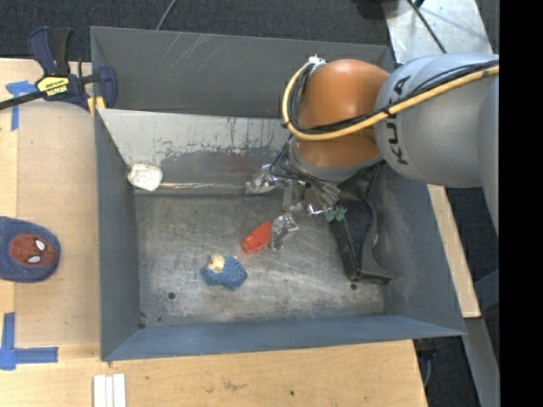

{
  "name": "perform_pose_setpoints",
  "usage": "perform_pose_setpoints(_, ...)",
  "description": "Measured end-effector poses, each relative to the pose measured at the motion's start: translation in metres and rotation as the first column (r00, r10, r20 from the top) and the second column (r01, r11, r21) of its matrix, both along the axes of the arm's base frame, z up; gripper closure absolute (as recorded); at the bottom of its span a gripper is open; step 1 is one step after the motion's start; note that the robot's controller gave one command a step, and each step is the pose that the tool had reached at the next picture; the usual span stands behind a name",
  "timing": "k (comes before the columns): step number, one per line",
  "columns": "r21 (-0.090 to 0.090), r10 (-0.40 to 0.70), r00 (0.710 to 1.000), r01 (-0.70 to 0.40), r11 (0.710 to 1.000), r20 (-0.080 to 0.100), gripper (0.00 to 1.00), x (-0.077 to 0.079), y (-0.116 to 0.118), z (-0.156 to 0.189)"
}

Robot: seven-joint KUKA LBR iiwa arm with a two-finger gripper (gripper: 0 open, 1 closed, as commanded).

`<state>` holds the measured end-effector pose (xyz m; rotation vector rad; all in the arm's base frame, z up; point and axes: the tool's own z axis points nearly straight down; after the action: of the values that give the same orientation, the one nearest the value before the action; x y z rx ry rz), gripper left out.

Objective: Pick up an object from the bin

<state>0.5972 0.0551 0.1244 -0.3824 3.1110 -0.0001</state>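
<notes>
My gripper [286, 225] is down in the middle of the bin, under the orange wrist cover. Its tip is right against the right end of a small red-orange oblong thing [256, 238] lying on the floor. Whether that thing is gripped I cannot tell. A blue lump with a pale yellow bit on top [224, 273] lies a little to the front left of it. To the gripper's right, a long black thing [363, 240] rests along the right wall.
A white crumpled lump [144, 176] sits in the back left corner against the rear wall. The arm and its orange cover hang over the bin's back right part, hiding what is beneath.
</notes>
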Motion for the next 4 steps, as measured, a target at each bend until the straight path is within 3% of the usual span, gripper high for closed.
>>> perform_pose_setpoints(1,0.001,0.028,1.0,-0.028,1.0,0.001,0.0,-0.006,0.005,-0.052)
perform_pose_setpoints(2,0.0,0.025,1.0,-0.025,1.0,-0.002,0.0,-0.004,0.004,-0.05)
perform_pose_setpoints(3,0.003,0.024,1.0,-0.024,1.0,0.012,1.0,0.0,0.005,-0.046)
perform_pose_setpoints(4,0.0,0.021,1.0,-0.021,1.0,0.003,1.0,0.003,0.005,0.003)
